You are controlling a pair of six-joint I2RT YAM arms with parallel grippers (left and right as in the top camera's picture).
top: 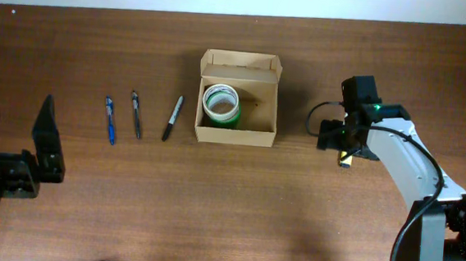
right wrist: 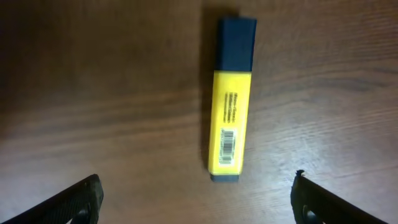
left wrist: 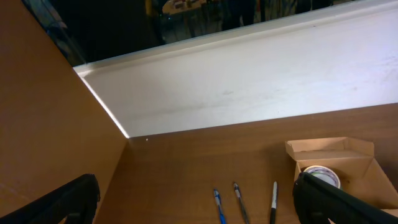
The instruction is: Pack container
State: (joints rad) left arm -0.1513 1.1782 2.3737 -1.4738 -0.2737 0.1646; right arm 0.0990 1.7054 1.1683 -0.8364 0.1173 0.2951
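One tan cardboard box (top: 241, 136) is seen open, one round roll (top: 220, 116) inside. Three slim pens (top: 136, 114) are laid beside it. One blocky yellow highlighter (right wrist: 231, 118) is straddled by the spread right gripper (right wrist: 196, 194). The left gripper (left wrist: 196, 194) is also spread.

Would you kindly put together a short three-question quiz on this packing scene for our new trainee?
1. True or false: the yellow highlighter already lies inside the cardboard box.
2. How many pens lie on the table beside the box? A) two B) three C) five
3. Fill in the blank: the right gripper hovers over the highlighter with its jaws ____.

Key: 1 false; 2 B; 3 open.
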